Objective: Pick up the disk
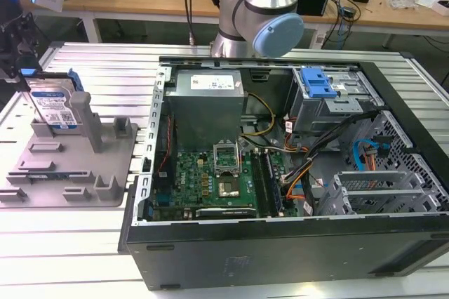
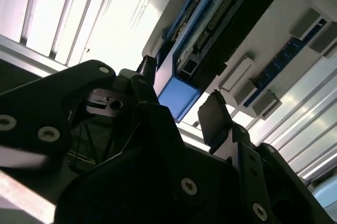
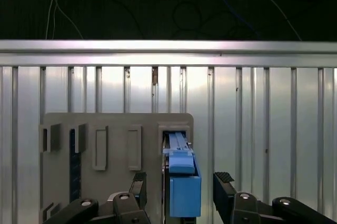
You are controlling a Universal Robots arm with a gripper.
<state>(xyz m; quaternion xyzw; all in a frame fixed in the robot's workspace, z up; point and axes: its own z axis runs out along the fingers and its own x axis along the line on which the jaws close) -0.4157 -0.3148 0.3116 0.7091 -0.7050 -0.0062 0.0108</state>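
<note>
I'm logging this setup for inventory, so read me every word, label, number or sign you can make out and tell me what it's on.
No text here is legible enough to quote.
Label on the disk: white-and-blue print, too small to read.
Sticker on top of the power supply: blurred, unreadable.
White sticker on the drive cage: too small to read.

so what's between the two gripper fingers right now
The disk, on edge in the grey holder, with a gap each side, in the first wrist view.
</note>
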